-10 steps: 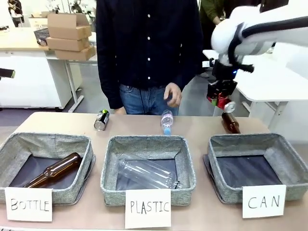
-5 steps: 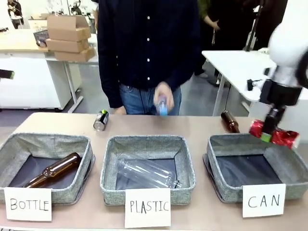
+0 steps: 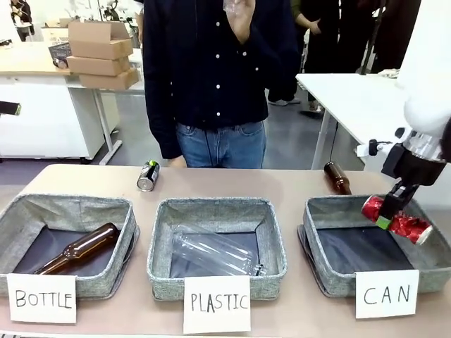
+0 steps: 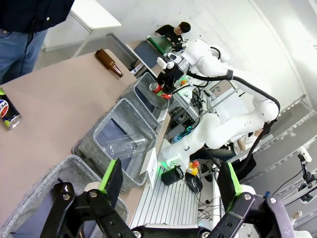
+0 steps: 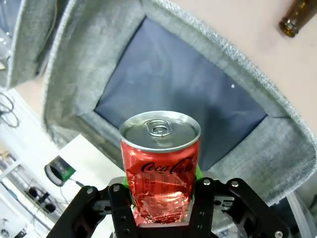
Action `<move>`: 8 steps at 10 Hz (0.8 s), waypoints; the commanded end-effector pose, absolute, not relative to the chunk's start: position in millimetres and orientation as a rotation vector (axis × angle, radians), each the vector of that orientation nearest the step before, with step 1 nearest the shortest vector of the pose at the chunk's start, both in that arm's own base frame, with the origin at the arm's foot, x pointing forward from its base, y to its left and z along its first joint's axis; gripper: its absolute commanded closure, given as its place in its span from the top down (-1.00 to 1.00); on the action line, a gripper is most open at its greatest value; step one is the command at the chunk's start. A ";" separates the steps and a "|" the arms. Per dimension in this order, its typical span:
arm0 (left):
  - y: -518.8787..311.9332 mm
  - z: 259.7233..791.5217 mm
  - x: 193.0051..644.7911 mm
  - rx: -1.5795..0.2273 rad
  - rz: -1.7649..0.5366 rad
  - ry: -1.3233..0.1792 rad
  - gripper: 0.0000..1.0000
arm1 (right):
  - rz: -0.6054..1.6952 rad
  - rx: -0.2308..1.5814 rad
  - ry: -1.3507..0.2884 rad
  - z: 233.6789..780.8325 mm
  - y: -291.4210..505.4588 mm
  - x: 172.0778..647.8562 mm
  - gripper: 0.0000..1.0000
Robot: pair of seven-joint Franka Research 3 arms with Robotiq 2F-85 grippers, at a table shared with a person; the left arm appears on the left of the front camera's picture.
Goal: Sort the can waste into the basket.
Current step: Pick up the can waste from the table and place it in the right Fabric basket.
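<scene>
One dented red Coca-Cola can [image 3: 409, 227] hangs tilted directly over the CAN basket [image 3: 331, 278] at the table's right end, seemingly clamped across its middle in the right gripper [image 3: 386, 217], long axis slanting down; a black Pepsi can [image 3: 147, 176] waits by the far edge.

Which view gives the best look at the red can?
Right wrist view: the red can sits close up between the fingers of the right gripper, over the CAN basket. Front view shows it small, side-on; left wrist view, a distant speck.
</scene>
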State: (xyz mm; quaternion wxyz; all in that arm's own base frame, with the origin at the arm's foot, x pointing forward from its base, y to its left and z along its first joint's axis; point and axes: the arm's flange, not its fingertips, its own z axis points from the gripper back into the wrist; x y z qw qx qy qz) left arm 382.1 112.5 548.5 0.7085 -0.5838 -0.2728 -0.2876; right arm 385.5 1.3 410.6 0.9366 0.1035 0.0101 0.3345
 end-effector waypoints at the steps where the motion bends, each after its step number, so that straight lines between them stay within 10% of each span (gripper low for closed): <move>1: 111.3 549.3 381.3 -1.312 -0.657 -0.631 1.00 | 0.720 0.240 -0.005 413.4 2.6 395.4 0.89; 8: 111.3 549.3 381.3 -1.312 -0.657 -0.631 1.00 | 0.722 0.284 -0.016 411.6 1.7 402.5 1.00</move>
